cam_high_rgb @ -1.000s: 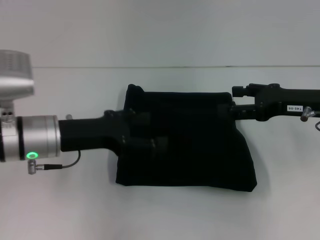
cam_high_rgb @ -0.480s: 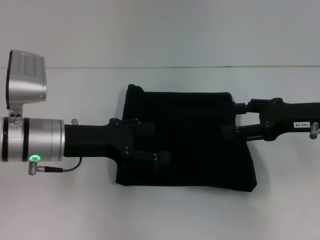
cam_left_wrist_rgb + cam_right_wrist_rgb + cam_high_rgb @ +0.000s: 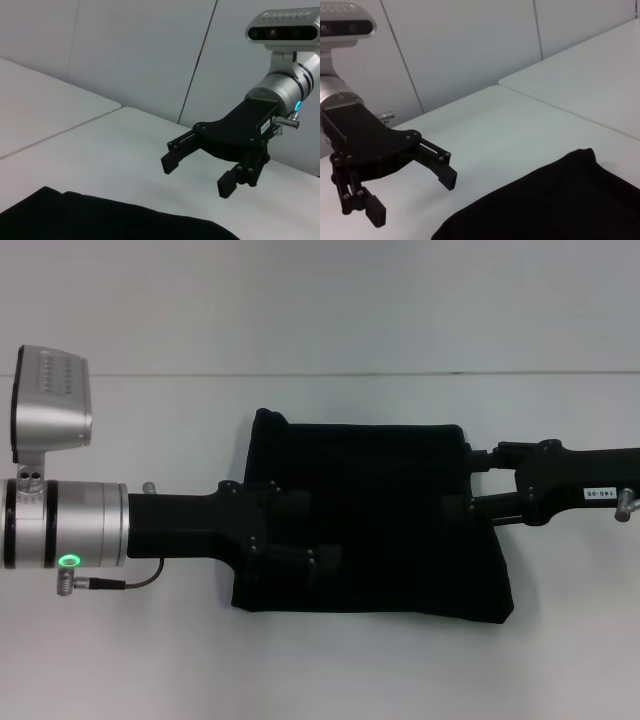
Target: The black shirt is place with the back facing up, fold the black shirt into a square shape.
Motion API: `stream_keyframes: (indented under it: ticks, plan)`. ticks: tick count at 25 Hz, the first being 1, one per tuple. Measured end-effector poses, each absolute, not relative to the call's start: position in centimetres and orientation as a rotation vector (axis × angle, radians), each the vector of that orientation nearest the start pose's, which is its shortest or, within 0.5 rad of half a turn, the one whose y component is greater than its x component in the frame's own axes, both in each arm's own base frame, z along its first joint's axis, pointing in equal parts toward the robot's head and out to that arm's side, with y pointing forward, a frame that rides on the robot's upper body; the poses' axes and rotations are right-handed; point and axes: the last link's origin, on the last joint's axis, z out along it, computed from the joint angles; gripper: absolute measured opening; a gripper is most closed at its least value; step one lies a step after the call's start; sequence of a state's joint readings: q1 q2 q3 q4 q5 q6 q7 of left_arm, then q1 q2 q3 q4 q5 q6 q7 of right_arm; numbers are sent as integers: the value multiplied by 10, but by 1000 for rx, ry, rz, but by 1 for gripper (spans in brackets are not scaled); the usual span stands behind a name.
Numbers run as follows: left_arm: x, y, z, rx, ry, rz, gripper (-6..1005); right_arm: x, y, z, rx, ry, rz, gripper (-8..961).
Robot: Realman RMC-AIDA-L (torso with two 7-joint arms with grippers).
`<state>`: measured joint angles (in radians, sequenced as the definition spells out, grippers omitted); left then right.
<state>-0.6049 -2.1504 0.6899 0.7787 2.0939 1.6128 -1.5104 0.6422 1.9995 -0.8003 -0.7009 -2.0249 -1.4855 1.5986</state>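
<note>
Both spread, pinching nothing: left gripper [image 3: 315, 530] over the black shirt [image 3: 390, 570], right gripper [image 3: 458, 480] at its opposite edge. Risks snagging only the top layer below the fingers, dragging the fold apart.

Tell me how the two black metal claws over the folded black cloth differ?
The left gripper reaches well in over the black shirt; the right gripper only meets its edge. The left gripper's silver wrist is in the head view; the right gripper's is not. Both grippers are open and empty.
</note>
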Motion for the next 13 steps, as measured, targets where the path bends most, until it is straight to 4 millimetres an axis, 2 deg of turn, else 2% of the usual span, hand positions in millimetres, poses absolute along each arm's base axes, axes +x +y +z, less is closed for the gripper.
stream_keyframes:
  ticks: [13]
  plan:
    - [-220, 336, -15, -2859, -612, -693, 934, 240, 372, 22, -2760, 678, 519, 932]
